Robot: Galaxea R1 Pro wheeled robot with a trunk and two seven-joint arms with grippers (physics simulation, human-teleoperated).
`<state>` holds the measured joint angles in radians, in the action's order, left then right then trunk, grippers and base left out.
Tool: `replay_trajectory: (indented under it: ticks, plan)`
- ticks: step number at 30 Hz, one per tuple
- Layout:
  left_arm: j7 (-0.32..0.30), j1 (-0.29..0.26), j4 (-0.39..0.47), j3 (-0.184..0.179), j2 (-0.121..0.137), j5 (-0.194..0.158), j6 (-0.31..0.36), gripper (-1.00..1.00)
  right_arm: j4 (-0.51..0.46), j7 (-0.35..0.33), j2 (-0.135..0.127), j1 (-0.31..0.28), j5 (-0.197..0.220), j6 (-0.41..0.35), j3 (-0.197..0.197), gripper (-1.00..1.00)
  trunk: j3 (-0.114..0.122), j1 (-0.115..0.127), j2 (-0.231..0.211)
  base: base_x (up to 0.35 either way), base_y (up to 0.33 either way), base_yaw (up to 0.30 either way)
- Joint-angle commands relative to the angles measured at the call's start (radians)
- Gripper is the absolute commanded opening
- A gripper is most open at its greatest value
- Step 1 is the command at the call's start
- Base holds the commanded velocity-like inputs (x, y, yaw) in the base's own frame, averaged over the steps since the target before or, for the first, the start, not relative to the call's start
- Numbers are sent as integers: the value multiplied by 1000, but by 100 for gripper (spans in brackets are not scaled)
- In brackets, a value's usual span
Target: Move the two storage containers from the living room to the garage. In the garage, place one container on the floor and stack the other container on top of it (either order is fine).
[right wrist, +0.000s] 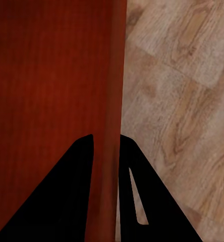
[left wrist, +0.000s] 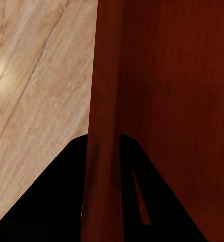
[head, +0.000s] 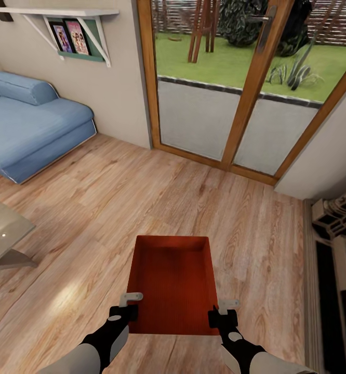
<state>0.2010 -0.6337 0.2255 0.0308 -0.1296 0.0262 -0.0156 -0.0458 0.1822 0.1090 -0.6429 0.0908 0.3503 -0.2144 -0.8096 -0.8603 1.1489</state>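
One orange-red storage container [head: 173, 283] hangs in front of me above the light wood plank floor of the living room, held level between both arms. My left gripper [head: 127, 306] is shut on its left wall [left wrist: 103, 126], one finger on each side of the thin wall. On the opposite side, my right gripper [head: 222, 310] is shut on the right wall [right wrist: 114, 111] in the same way. The container is empty inside.
A blue sofa [head: 30, 127] stands at the far left and a glass table corner [head: 4, 234] at the near left. Wood-framed glass doors [head: 235, 88] are straight ahead. A fireplace surround [head: 336, 259] lines the right side. Open plank floor [head: 142, 197] lies ahead.
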Motion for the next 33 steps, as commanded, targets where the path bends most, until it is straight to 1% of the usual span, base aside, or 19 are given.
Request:
replay_trajectory:
  ticks: [1, 33]
  plan:
    - [17, 0, -3, 8, 5, 4, -1, -100, -2, 7, 0, -1, 17, 9, 33, -100, 3, 4, -7, 0, 0, 0]
    - [17, 0, -2, 8, 5, 4, -1, -100, -2, 7, 0, -1, 17, 10, 33, -100, 103, 127, -231, 0, 0, 0]
